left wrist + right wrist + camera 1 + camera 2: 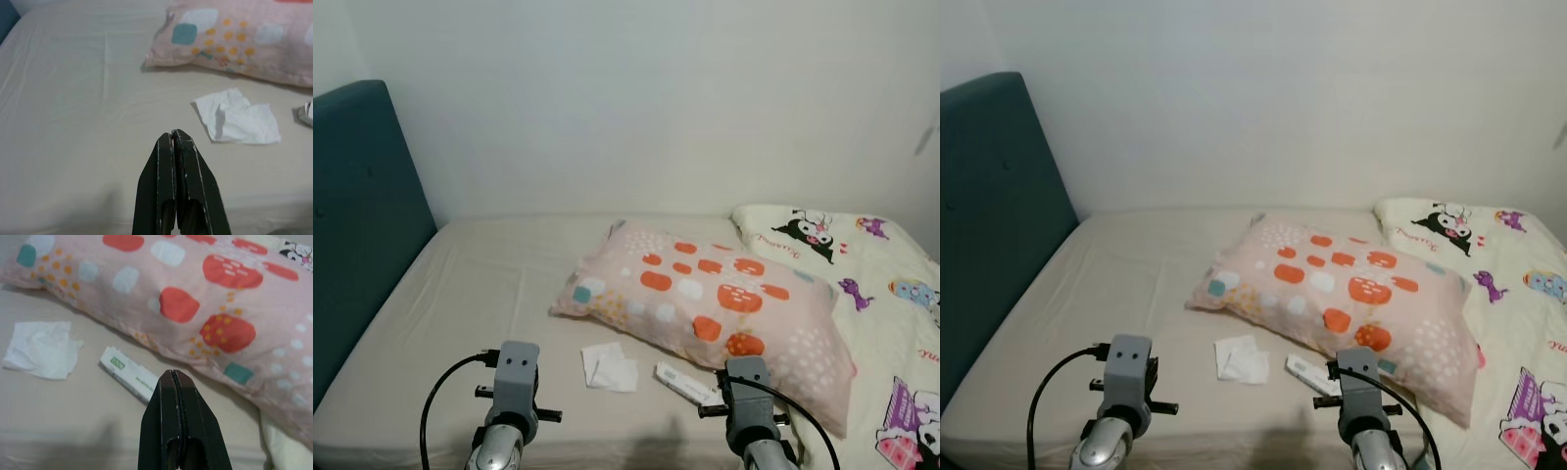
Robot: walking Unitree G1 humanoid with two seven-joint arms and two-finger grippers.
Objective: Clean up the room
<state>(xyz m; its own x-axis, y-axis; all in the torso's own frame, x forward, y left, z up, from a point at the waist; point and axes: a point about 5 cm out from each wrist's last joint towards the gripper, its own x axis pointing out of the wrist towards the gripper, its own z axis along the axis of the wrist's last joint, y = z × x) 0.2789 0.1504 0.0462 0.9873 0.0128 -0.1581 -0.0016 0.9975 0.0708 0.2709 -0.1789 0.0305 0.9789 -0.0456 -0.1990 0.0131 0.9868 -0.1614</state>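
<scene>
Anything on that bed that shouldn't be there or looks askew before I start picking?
Two bits of litter lie on the sheet in front of the pillow: a crumpled white tissue and, beside it, a small white packet. The pillow lies skewed mid-bed, away from the headboard. Both the left gripper and the right gripper are shut, empty.

Illumination is soft, even and moderately dim, with no glare. A faint shadow lies on the bed sheet point(489, 284) along the pillow point(705, 294) edge from 6 to 9 o'clock. Head views are slightly soft; wrist views blur toward far edges.
</scene>
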